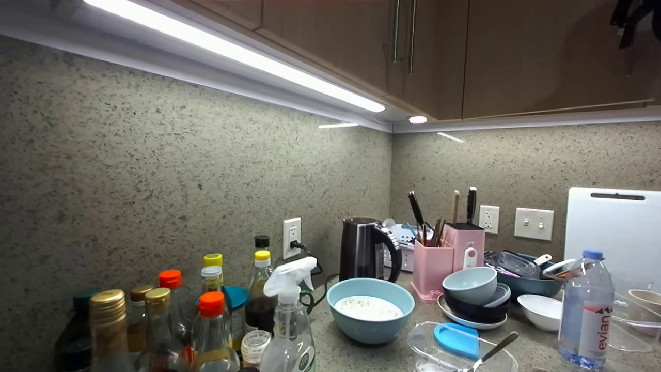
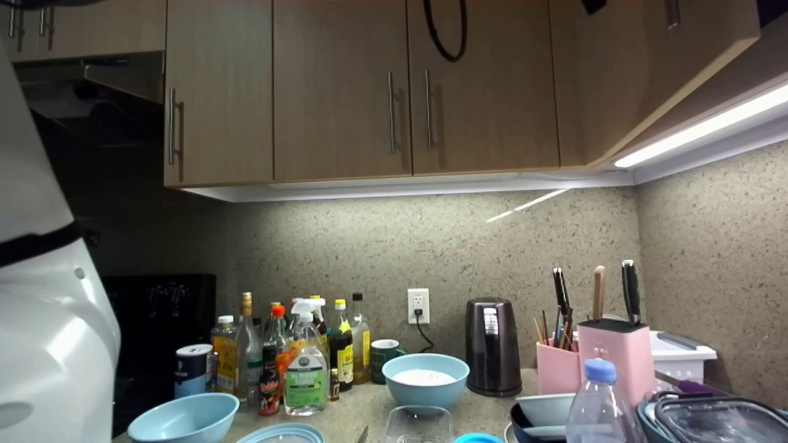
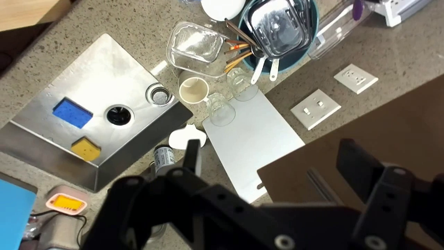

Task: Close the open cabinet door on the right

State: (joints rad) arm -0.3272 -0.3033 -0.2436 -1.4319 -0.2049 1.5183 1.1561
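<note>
The cabinet door [image 2: 652, 67] is a flat brown panel at the upper right in an exterior view. It stands swung out from its cabinet, its lower edge slanting away from the light strip. It also shows at the upper right in an exterior view [image 1: 521, 62] and as a dark brown panel with a metal handle in the wrist view [image 3: 298, 170]. My gripper [image 3: 274, 156] is open with nothing between its fingers. The right finger overlaps the door panel in the wrist view; I cannot tell whether it touches. Part of the gripper [image 1: 635, 20] shows at the top right of an exterior view.
A white cutting board [image 3: 253, 135] leans on the wall below. The sink [image 3: 86, 90], glasses and a teal bowl [image 3: 314, 34] of containers are on the counter. A pink knife block [image 2: 615, 351] and a bottle [image 1: 586, 310] stand there too. A black cable [image 2: 452, 55] hangs before the other cabinets.
</note>
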